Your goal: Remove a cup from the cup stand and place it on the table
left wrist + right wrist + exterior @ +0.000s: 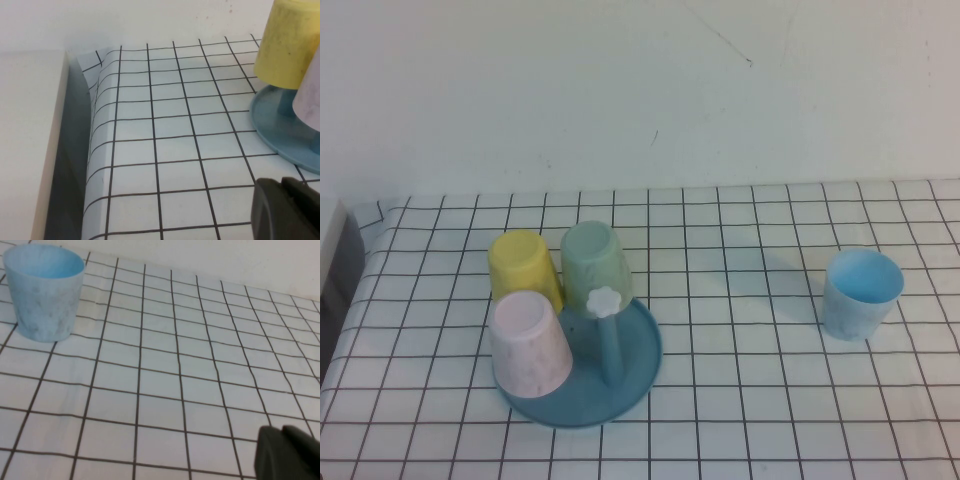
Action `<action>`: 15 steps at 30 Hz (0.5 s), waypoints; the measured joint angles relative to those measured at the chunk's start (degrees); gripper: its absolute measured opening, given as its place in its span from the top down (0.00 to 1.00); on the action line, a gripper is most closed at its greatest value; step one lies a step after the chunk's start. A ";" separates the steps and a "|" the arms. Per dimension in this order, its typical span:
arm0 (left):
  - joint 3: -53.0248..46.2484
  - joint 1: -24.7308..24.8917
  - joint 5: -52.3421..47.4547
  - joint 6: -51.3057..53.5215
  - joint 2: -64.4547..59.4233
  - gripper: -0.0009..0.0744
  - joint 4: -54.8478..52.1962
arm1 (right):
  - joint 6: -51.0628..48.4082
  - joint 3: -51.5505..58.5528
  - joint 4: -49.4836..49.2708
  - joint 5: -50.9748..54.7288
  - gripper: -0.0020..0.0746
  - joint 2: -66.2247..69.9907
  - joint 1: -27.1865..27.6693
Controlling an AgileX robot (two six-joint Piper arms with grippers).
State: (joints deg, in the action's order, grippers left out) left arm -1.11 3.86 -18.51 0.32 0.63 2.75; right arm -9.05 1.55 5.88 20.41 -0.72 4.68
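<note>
Neither arm reaches into the high view. The left gripper (pixel 287 210) hangs low over the table (pixel 740 400) just beside the cup stand (pixel 638 365), its dark fingers seemingly pressed together and empty. The right gripper (pixel 290 455) hovers near the upright light blue cup (pixel 861 293), likewise closed on nothing. The pink cup (pixel 529 342) sits upside down on the stand, next to the yellow cup (pixel 524 264) and green cup (pixel 595 262).

Four cups in all: one pink cup (pixel 529 353), one yellow cup (pixel 524 266) and one green cup (pixel 597 265) upside down on one blue cup stand (pixel 630 375), plus one light blue cup (pixel 861 293) upright on the tabletop (pixel 750 400).
</note>
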 joint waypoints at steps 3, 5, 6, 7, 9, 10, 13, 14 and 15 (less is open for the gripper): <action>0.00 0.00 0.00 0.00 0.00 0.99 0.00 | 0.00 0.00 0.00 0.00 0.98 0.00 0.00; 0.00 0.00 0.00 0.00 0.00 0.99 0.00 | 0.00 0.00 0.00 0.00 0.98 0.00 0.00; 0.00 0.00 0.15 0.00 0.00 0.99 0.00 | 0.00 0.00 0.00 0.00 0.98 0.00 0.00; 0.00 0.00 0.31 0.00 0.00 0.99 0.00 | 0.00 0.00 0.00 0.00 0.98 0.00 0.00; 0.00 0.00 1.02 0.00 0.00 0.99 0.00 | 0.00 0.00 0.00 0.00 0.98 0.00 0.00; -0.11 0.00 1.26 0.00 0.00 0.99 0.00 | 0.00 0.00 0.00 0.00 0.98 0.00 0.00; -0.11 0.00 2.07 0.00 0.00 0.99 0.00 | 0.00 0.00 0.00 -0.38 0.98 0.00 0.00; -0.11 0.00 2.20 0.00 0.00 0.99 0.00 | 0.00 0.00 0.00 -0.52 0.98 0.00 0.00; -0.21 0.00 2.33 0.00 0.00 0.99 0.00 | 0.00 0.00 0.00 -0.51 0.98 0.00 0.00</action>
State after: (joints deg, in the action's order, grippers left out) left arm -1.32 3.86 -16.17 0.32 0.63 2.75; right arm -9.05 1.55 5.88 19.90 -0.72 4.68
